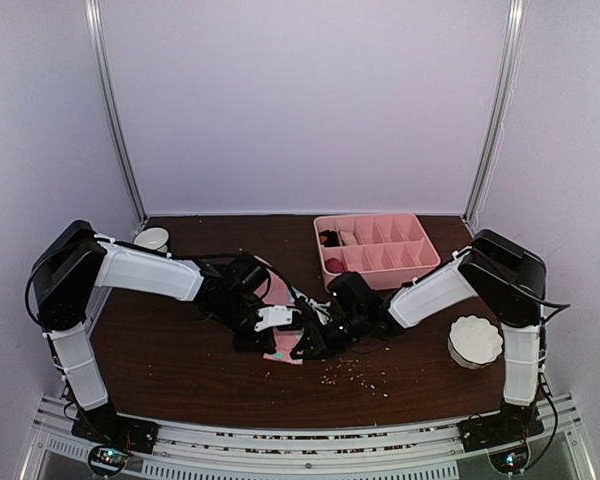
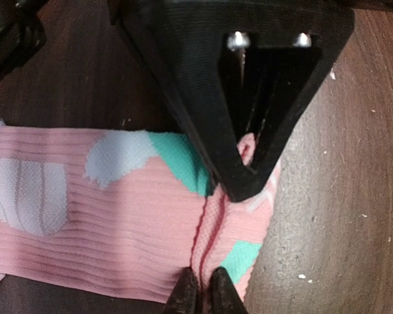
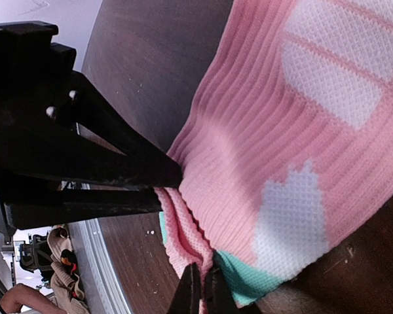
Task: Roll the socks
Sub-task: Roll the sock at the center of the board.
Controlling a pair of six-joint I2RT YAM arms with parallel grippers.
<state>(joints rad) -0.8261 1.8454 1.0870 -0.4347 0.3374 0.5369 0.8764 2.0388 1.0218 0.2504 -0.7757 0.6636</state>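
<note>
A pink sock (image 1: 283,350) with mint-green and white patches lies flat on the dark wooden table, between both grippers. In the left wrist view the pink sock (image 2: 118,222) has a raised fold near its right end, and my left gripper (image 2: 205,291) is shut on that fold. In the right wrist view my right gripper (image 3: 202,291) is shut on a pinched edge of the pink sock (image 3: 281,131). The other gripper's black fingers (image 3: 105,170) touch the same edge. From above, the left gripper (image 1: 270,325) and right gripper (image 1: 315,335) meet over the sock. The beige sock is out of view.
A pink divided tray (image 1: 412,262) stands behind the right arm, with small dark items in its left compartments. A white ribbed bowl (image 1: 475,340) sits at the right. A small white cup (image 1: 152,238) is at the back left. Crumbs (image 1: 355,375) dot the table front.
</note>
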